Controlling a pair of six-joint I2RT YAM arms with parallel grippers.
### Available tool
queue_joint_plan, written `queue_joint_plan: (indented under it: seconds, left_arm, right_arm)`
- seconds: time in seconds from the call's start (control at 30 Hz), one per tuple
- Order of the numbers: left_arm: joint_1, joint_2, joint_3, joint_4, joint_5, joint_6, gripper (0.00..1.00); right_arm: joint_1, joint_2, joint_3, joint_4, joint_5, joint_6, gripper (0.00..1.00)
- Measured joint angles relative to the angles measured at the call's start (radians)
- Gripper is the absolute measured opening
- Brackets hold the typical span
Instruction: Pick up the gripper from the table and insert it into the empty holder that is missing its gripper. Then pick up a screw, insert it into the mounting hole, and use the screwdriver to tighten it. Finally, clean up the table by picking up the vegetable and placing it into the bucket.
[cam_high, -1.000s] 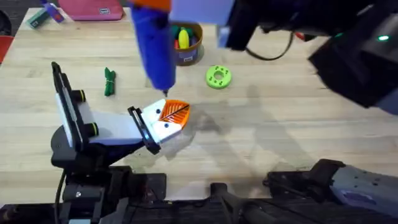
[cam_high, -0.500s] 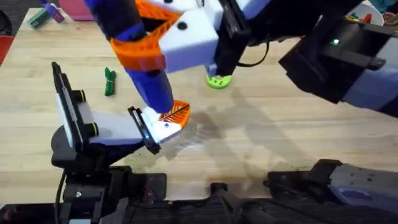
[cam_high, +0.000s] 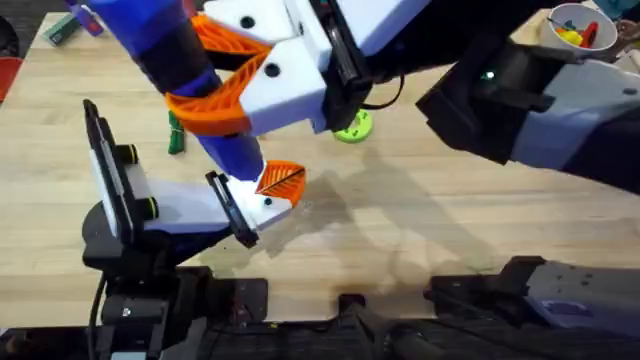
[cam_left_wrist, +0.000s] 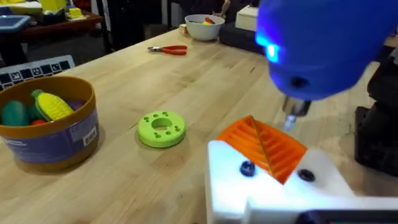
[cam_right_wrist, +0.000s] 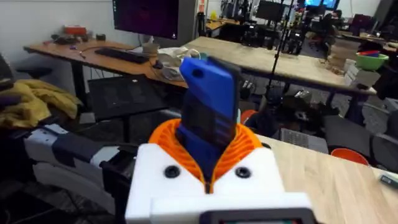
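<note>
Since a second ago the right arm has swung in low under the overhead camera, and the screwdriver's tip has stayed down at the orange gripper (cam_high: 281, 181). The right fingers (cam_right_wrist: 208, 171), white with orange ribbed pads, are clamped around the blue screwdriver body. Its long axis runs steeply, butt high toward the counter's far left corner and thin metal tip (cam_left_wrist: 290, 120) pointing down at the holder (cam_left_wrist: 273, 183).

The holder is a white block on the left arm (cam_high: 170, 210), which lies low over the near-left part of the counter. The orange gripper sits wedged in it, ribbed face up, narrow end pointing back toward the left arm's base. Two dark round spots show on the white face, one either side of the orange wedge; whether the left fingers are spread or closed cannot be told.

The green vegetable (cam_high: 176, 135) lies toward the counter's left side, partly behind the screwdriver. In the left wrist view the bucket (cam_left_wrist: 46, 124) holds a toy corn cob (cam_left_wrist: 51, 106) among other toys, and a green ring (cam_left_wrist: 161, 128) lies flat near it. A white bowl (cam_high: 580, 28) with coloured pieces stands at the far right corner.
</note>
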Motion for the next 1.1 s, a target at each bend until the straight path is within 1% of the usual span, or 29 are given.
queue_joint_plan:
  seconds: [0.37,0.7,1.1]
  left_arm:
    - [0.000,0.000,0.000,0.000,0.000,0.000,0.011]
    - [0.000,0.000,0.000,0.000,0.000,0.000,0.011]
    - [0.000,0.000,0.000,0.000,0.000,0.000,0.011]
  right_arm:
    - [0.000,0.036,0.000,0.013,-0.007,-0.012,0.023]
    - [0.000,0.041,0.000,0.017,-0.008,-0.019,0.023]
    - [0.000,0.084,0.000,0.023,-0.010,-0.027,0.023]
